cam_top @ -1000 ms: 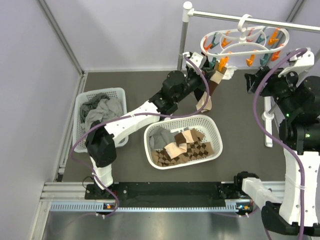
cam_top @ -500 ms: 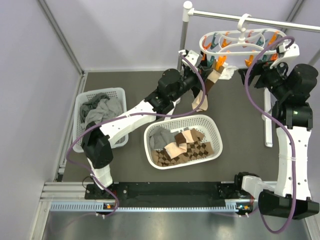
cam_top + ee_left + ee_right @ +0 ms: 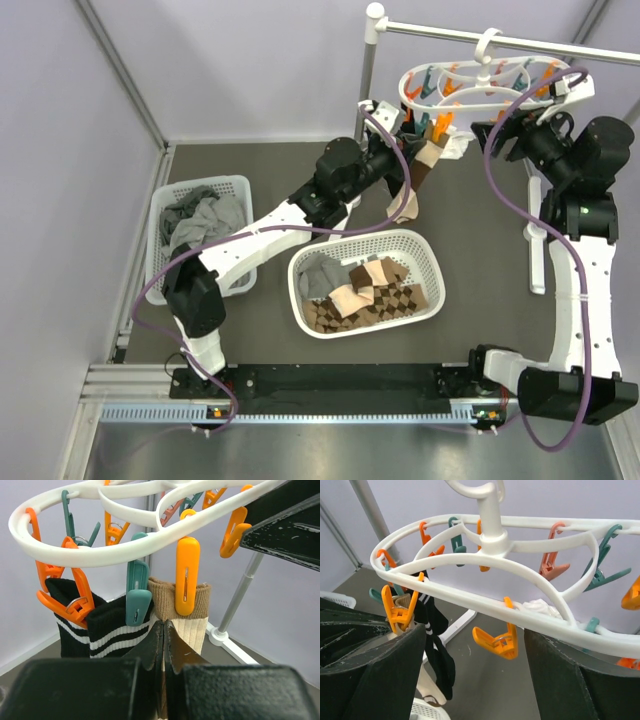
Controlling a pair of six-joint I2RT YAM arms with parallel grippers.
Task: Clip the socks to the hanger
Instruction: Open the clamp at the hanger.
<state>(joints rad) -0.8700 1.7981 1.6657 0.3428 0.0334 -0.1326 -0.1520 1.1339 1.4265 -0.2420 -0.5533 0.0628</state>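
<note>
- The hanger [image 3: 492, 540] ring crosses above the right gripper's [image 3: 474, 630] spread fingers; a bare orange peg [image 3: 496, 641] hangs in the gap between them.
- Under that peg, room opens down to the floor [image 3: 485, 695].
- Ahead of the left gripper [image 3: 164, 627], the tan sock [image 3: 170, 597] and striped black sock [image 3: 107, 630] hang pegged side by side, barring the way.
- The stand post [image 3: 368, 80] rises just beside the hanger, on the left arm's side.

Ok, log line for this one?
left gripper: shut on tan sock | tan sock: cuff at orange peg | right gripper: open by hanger
</note>
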